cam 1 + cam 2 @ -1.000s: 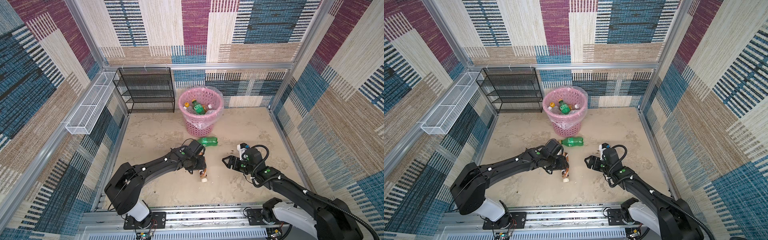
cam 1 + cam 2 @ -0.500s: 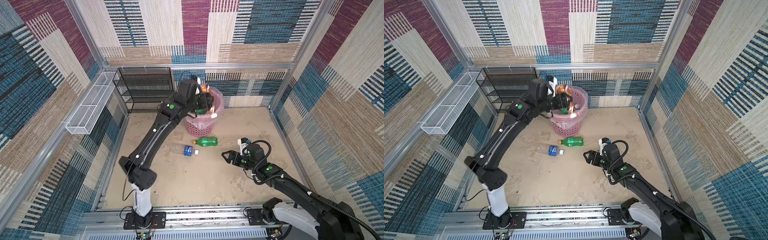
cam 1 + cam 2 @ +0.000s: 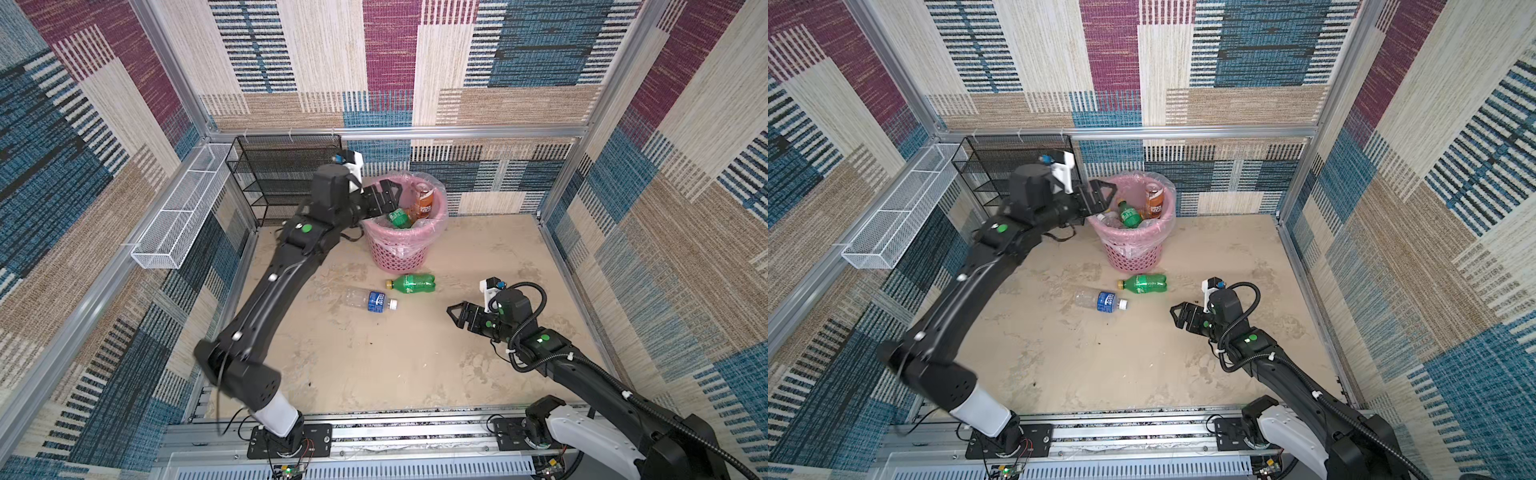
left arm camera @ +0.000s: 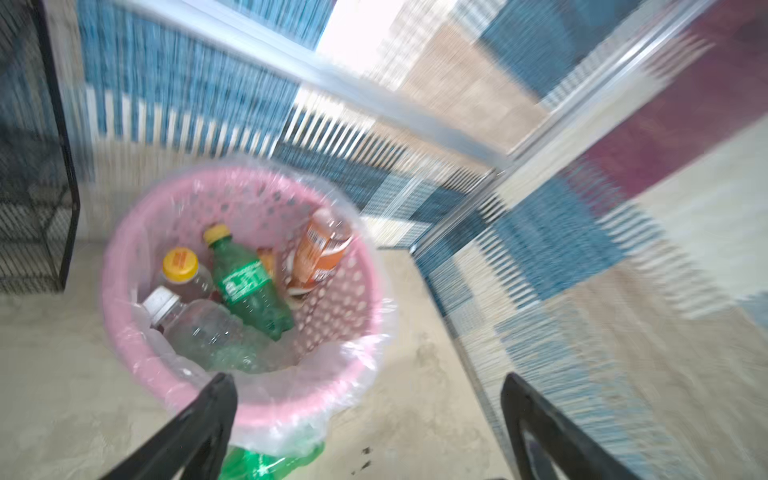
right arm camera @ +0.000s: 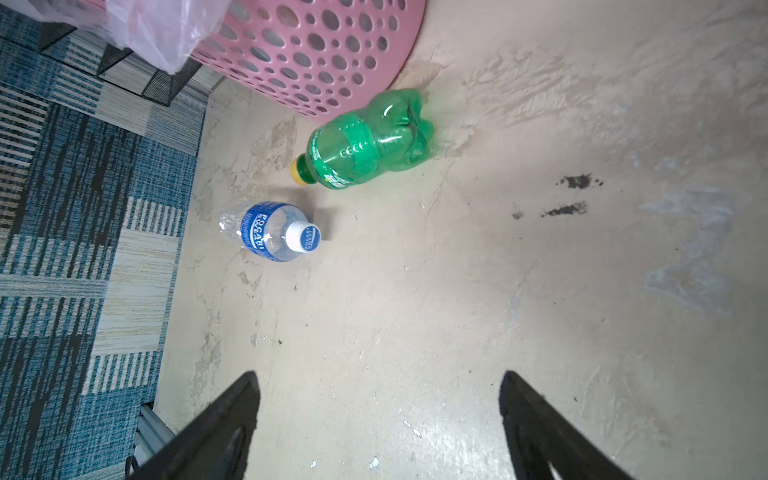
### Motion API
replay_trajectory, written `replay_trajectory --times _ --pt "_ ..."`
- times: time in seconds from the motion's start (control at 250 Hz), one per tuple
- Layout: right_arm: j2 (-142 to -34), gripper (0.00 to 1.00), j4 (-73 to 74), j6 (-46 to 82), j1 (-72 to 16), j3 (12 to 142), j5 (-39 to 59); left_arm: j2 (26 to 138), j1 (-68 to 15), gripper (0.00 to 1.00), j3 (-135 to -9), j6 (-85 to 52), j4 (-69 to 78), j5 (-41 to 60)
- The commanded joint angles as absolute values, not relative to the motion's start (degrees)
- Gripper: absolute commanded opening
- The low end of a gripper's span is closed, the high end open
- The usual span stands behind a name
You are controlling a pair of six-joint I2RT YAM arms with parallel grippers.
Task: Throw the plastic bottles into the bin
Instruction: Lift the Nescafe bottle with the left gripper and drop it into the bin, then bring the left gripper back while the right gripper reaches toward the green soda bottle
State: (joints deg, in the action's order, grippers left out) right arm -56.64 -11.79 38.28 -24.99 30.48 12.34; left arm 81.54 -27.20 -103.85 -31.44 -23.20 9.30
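The pink bin (image 3: 401,245) (image 3: 1133,253) stands at the back of the floor and holds several plastic bottles. Among them are a green one (image 4: 249,286), a clear one (image 4: 208,328) and an orange-labelled one (image 3: 424,201) (image 4: 318,253) leaning on the far wall. My left gripper (image 3: 392,193) (image 3: 1106,199) (image 4: 366,380) hovers open and empty over the bin's near-left rim. On the floor in front lie a green bottle (image 3: 411,283) (image 5: 365,145) and a clear blue-labelled bottle (image 3: 370,300) (image 5: 270,230). My right gripper (image 3: 454,318) (image 3: 1175,316) (image 5: 379,376) is open and empty, low over the floor to their right.
A black mesh rack (image 3: 286,178) stands against the back wall left of the bin. A long white wire tray (image 3: 183,208) hangs on the left wall. Patterned walls close in the floor on three sides, and a metal rail (image 3: 374,432) runs along the front.
My left arm carried the orange-labelled bottle from the floor up over the bin and opened, and the bottle now lies in the bin. My right gripper has stayed about as open as before.
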Motion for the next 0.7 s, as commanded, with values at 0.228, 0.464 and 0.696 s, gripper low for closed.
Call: replay_trajectory --times 0.228,0.464,0.696 --pt "-67.6 0.87 -7.0 33.7 -24.9 36.6 13.1 61.7 -26.9 0.96 -79.7 -30.8 -17.9 4.9" --pt "-76.9 0.89 -4.7 22.7 -25.0 43.9 11.7 55.3 -26.3 0.95 -65.6 -35.3 -21.6 4.0" --pt "-83.3 0.91 1.4 13.3 -24.9 47.4 11.5 50.1 -25.3 0.93 -55.8 -40.7 -26.2 3.8"
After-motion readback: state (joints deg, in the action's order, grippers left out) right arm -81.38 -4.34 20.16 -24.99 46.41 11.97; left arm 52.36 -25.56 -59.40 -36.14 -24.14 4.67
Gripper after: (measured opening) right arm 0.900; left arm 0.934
